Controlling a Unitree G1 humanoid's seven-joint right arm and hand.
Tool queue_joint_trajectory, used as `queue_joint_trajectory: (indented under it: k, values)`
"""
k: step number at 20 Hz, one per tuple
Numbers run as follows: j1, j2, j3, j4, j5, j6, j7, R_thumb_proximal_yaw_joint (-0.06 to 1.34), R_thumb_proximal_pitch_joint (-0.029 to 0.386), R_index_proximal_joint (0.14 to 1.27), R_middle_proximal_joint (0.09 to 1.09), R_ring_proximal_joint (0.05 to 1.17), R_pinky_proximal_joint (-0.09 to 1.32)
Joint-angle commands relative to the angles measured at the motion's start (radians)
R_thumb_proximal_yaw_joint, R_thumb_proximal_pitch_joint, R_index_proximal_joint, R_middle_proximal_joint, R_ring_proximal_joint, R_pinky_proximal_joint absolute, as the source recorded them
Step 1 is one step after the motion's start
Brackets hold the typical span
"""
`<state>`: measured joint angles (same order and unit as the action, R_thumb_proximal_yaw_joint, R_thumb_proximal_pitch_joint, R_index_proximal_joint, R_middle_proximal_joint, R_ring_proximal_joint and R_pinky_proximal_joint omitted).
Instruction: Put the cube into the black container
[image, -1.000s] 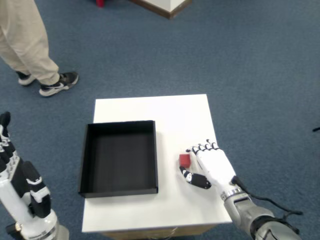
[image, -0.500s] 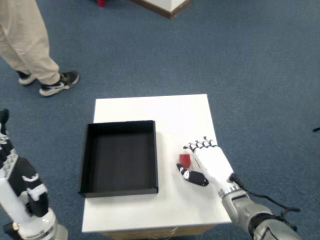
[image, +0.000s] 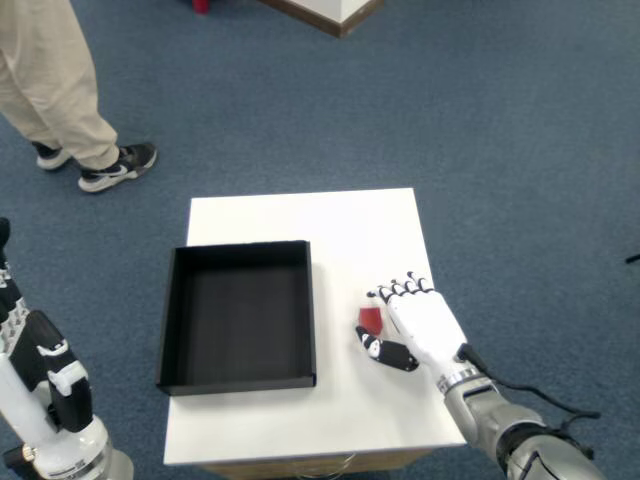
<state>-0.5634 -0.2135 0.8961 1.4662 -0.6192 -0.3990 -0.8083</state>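
The small red cube (image: 370, 318) rests on the white table (image: 300, 215), right of the black container (image: 311, 300), a shallow square tray with nothing in it. My right hand (image: 412, 325) is open round the cube from the right. Its fingers (image: 395, 293) are beyond the cube's far side and its thumb (image: 385, 350) lies along the near side, so part of the cube is hidden. The cube still sits on the table top.
My left hand (image: 45, 385) hangs off the table at the bottom left. A person's legs and shoes (image: 100, 160) stand on the blue carpet at the upper left. The table's right edge runs close to my right wrist.
My right hand has barely moved, and the thumb still lies along the cube's near side. The cube has stayed where it was. My left hand has shifted a little to the left.
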Motion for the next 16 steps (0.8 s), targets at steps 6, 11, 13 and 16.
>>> queue_joint_trajectory:
  k: [6,11,13,16]
  values:
    - [-0.009,-0.043,-0.011,-0.008,0.012,0.018,0.015,0.58,0.146,0.42,0.31,0.27,0.1]
    - [0.008,-0.046,-0.02,-0.007,0.019,0.04,0.045,0.58,0.145,0.42,0.32,0.27,0.09]
    - [0.01,-0.047,-0.027,-0.009,0.024,0.044,0.056,0.58,0.145,0.42,0.32,0.27,0.09]
    - [0.013,-0.046,-0.035,-0.012,0.029,0.049,0.067,0.58,0.146,0.43,0.32,0.27,0.09]
